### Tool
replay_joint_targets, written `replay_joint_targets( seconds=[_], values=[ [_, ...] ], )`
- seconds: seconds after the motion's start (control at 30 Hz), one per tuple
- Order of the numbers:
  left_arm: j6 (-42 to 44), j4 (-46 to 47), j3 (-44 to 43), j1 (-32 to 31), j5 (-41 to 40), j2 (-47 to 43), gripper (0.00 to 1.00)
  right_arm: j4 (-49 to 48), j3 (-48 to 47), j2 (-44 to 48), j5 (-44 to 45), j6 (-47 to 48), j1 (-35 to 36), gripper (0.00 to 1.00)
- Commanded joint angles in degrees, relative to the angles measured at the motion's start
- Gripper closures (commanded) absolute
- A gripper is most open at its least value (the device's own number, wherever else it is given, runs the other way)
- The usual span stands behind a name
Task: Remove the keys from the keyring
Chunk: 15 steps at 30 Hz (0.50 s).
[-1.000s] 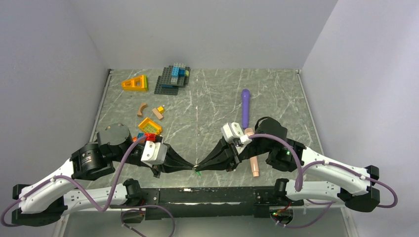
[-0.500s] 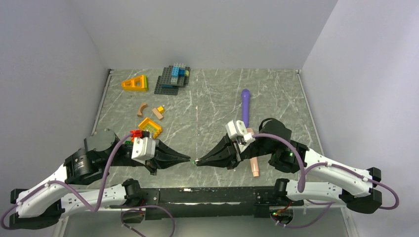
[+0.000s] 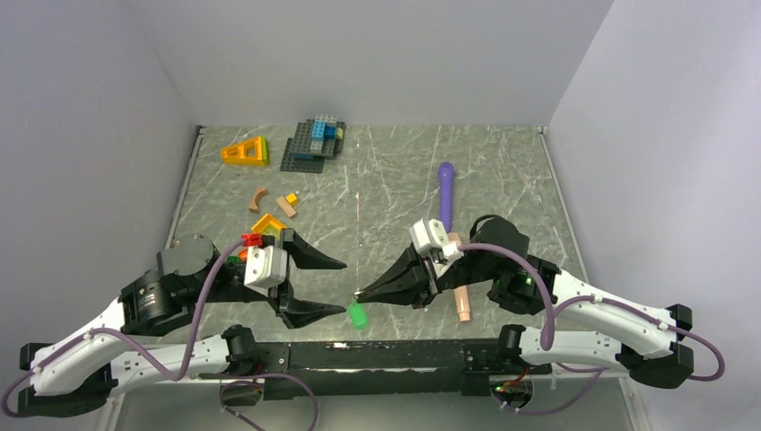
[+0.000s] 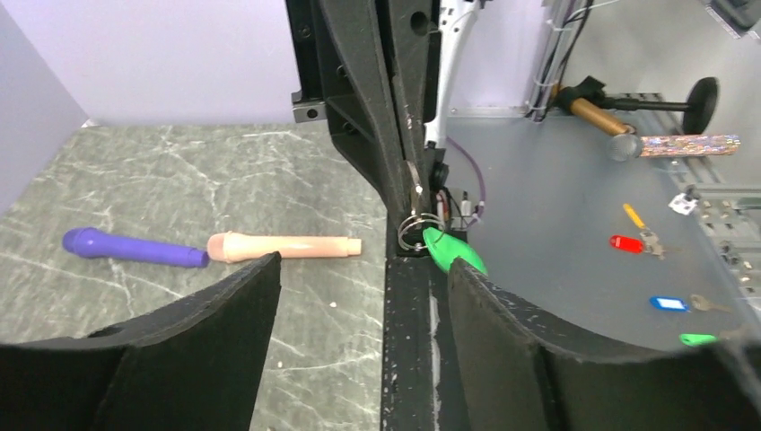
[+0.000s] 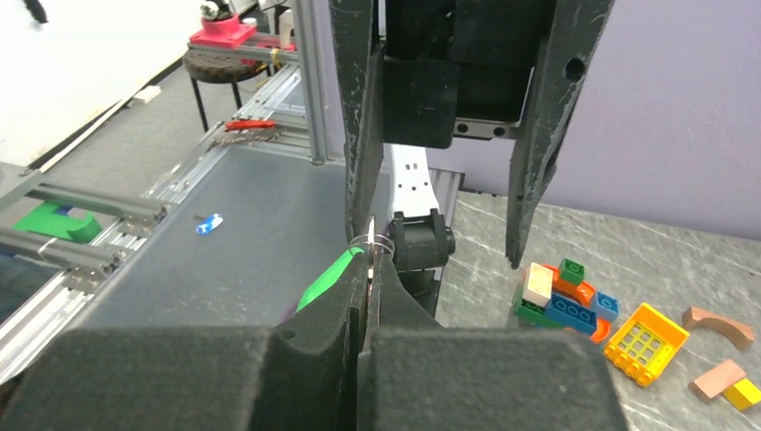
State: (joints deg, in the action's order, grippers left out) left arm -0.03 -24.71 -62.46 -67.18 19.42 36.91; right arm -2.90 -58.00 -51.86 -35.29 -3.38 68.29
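Green key: the green key [image 3: 358,315] hangs high over the near edge of the table [image 3: 502,162], about the middle of that edge, between the two arm bases.
Keyring: a thin wire keyring [image 4: 411,230] sits right at the head of the key; in the left wrist view the two touch.
Right gripper: the right gripper [image 3: 361,293] is closed flat, and the ring is pinched at its very tip.
Left gripper: the left gripper [image 3: 345,287] stands wide apart and has hold of nothing.
Key against tool: the green key lies just beyond the left jaws' opening and slightly nearer the table edge, close to the nearer jaw but apart from it. It dangles directly under the right gripper's tip.
Brass key: not clearly seen. A sliver of metal shows between the closed right jaws, but I cannot tell whether it is the key.
Done so far: judging by these views, several keys lie free beyond the table's near edge. The green one looks attached to the ring, though the pictures are too coarse to say whether it is threaded or only resting against it.
Left to do: by that reading, both keys have yet to come off. The left arm would need a fresh hold on the green head while the right keeps the ring steady.
Elsewhere: toy bricks [image 3: 269,229] lie towards the table's left side, well apart from the ring.
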Motion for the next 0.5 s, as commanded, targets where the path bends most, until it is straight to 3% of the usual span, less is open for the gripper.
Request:
replay_joint_targets(
  seconds=[0.0,0.1,0.47],
  values=[
    [3.5,-1.3,-4.1,0.0,5.8,-1.1,0.25,0.3,-1.5,0.4,-4.3,1.1,0.2,1.0],
    [4.1,-2.1,-5.4,0.0,7.3,-0.6,0.25,0.8,-2.1,-0.2,-5.8,1.2,0.2,1.0],
    [3.5,-1.7,-5.9,0.0,8.7,4.2,0.39,0.1,-3.1,-1.8,-6.2,1.0,0.2,1.0]
  ],
)
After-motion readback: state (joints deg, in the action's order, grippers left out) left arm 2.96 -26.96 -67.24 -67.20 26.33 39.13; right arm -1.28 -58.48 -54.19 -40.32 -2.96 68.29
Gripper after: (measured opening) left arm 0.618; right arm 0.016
